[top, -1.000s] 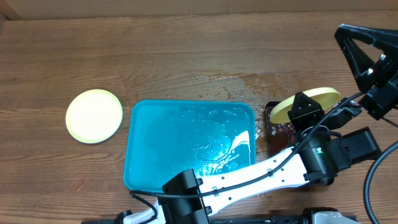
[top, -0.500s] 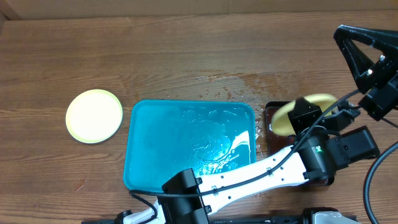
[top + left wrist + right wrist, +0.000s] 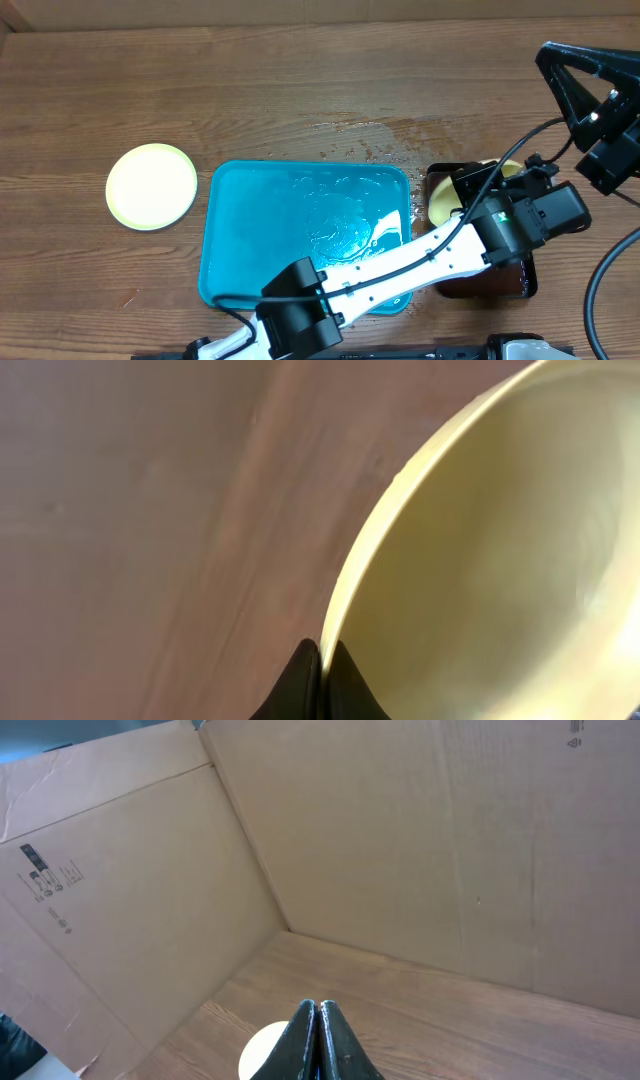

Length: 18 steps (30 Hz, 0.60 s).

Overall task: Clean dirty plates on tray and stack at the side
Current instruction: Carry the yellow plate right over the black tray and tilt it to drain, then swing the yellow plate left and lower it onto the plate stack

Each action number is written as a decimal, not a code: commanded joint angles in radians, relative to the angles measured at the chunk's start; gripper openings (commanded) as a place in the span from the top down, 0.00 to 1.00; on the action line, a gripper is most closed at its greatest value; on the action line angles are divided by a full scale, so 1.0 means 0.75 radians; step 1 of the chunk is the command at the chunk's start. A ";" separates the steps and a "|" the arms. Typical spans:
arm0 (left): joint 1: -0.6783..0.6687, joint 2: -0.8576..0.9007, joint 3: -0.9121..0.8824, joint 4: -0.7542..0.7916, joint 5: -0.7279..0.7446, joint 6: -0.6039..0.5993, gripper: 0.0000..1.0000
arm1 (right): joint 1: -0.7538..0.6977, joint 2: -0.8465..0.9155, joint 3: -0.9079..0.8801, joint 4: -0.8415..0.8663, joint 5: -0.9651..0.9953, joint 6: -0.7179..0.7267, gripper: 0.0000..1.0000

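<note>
The turquoise tray [image 3: 300,230] lies wet at the table's middle, with no plate on it. A pale yellow plate [image 3: 151,186] lies flat on the table to its left. My left gripper [image 3: 475,190] reaches across to the right and is shut on the rim of a second pale yellow plate [image 3: 440,203]. It holds that plate tilted, low over the dark brown tray [image 3: 500,285]. In the left wrist view the fingers [image 3: 322,660] pinch the plate [image 3: 480,560] by its edge. My right gripper [image 3: 548,55] is raised at the far right, shut and empty [image 3: 318,1020]. The blue-white plate is out of view.
Water and brown specks are spilled on the wood [image 3: 370,135] behind the turquoise tray. Cardboard walls [image 3: 400,840] stand around the table. The right wrist view shows the far pale plate [image 3: 262,1055] partly behind its fingers.
My left gripper has lowered and turned the yellow plate from above the dark tray's far end down towards it. The right arm has not moved.
</note>
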<state>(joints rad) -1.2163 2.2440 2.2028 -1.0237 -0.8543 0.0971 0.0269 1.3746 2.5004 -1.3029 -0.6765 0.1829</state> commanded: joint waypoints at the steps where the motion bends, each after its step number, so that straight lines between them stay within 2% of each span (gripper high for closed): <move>1: 0.009 0.054 0.025 0.068 -0.528 -0.085 0.96 | -0.003 0.000 0.020 0.001 -0.009 -0.007 0.96; 2: 0.018 0.055 0.025 0.071 -0.479 -0.030 0.96 | -0.003 0.000 0.020 0.001 -0.009 -0.007 0.96; 5: 0.025 0.037 0.026 -0.008 0.106 0.060 0.96 | -0.003 0.000 0.020 0.001 -0.009 -0.007 0.96; 6: 0.024 0.033 0.026 -0.014 0.221 0.049 0.96 | -0.003 0.000 0.020 0.000 -0.009 -0.007 0.96; 7: 0.020 0.033 0.026 -0.008 0.216 0.015 0.96 | -0.003 0.000 0.020 0.000 -0.009 -0.007 0.96; 8: 0.007 0.033 0.026 0.031 -0.034 -0.063 0.96 | -0.003 0.000 0.020 0.000 -0.008 -0.007 0.96; 9: 0.006 0.033 0.027 0.052 -0.144 -0.075 0.96 | -0.003 0.000 0.020 0.000 -0.008 -0.007 0.96; 11: 0.009 0.020 0.038 0.055 -0.197 -0.075 0.96 | -0.003 0.000 0.020 -0.001 -0.008 -0.007 0.96; 14: 0.042 -0.023 0.062 0.006 -0.044 -0.116 0.96 | -0.003 0.000 0.020 -0.005 -0.008 -0.008 0.96; 17: 0.097 -0.089 0.063 -0.040 0.242 -0.204 0.96 | -0.003 0.003 0.020 -0.011 -0.007 -0.008 0.96; 18: 0.148 -0.123 0.063 -0.070 0.406 -0.274 0.96 | -0.003 0.007 0.020 -0.015 0.002 -0.007 0.96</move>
<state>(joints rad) -1.1812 2.2581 2.2135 -1.0515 -0.8021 0.0219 0.0269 1.3746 2.5004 -1.3117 -0.6762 0.1825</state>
